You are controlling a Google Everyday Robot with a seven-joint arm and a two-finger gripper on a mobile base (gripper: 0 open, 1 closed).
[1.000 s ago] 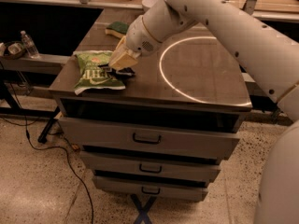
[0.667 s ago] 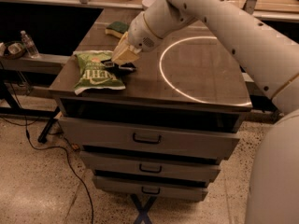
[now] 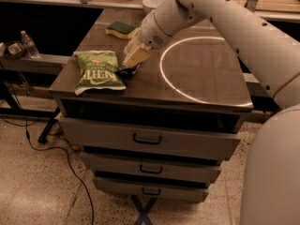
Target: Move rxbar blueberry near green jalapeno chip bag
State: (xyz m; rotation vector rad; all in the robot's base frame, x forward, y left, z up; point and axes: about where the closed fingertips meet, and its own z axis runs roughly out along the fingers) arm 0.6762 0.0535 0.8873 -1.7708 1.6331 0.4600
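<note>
The green jalapeno chip bag (image 3: 98, 70) lies flat near the front left corner of the dark table top (image 3: 206, 86). The rxbar blueberry (image 3: 127, 71), a small dark bar, lies on the table right beside the bag's right edge, partly hidden under my gripper. My gripper (image 3: 134, 56) hangs just above the bar, at its upper right, with the white arm reaching in from the upper right.
A green-topped yellow sponge (image 3: 120, 28) lies at the back left of the table, with a white bowl (image 3: 153, 3) behind it. A bright ring of light (image 3: 161, 69) marks the table's right half. A water bottle (image 3: 29, 44) stands on a shelf at the left. Drawers (image 3: 147, 138) are below the table.
My gripper has shifted slightly right. The bar has shifted slightly right and the chip bag stays where it was; they lie side by side.
</note>
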